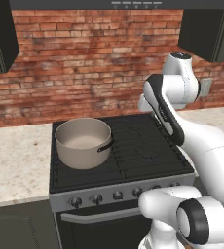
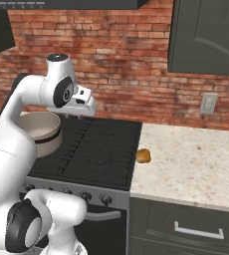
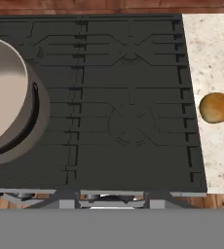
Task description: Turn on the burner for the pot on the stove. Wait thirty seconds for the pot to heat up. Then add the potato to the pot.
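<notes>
The grey-beige pot stands on the front left burner of the black stove, its dark handle pointing right. On the counter just right of the stove lies the golden-brown potato. My gripper hangs above the middle of the stove, right of the pot and well left of the potato. In the hand view I look straight down on the grates, with the pot at the left and the potato at the right. The gripper is open, its tips apart and nothing between them.
A row of round dark knobs lines the stove's silver front strip, above the bar-handled oven door. Speckled counter runs on both sides. A brick wall and dark upper cabinets stand behind. A wall outlet sits at the right.
</notes>
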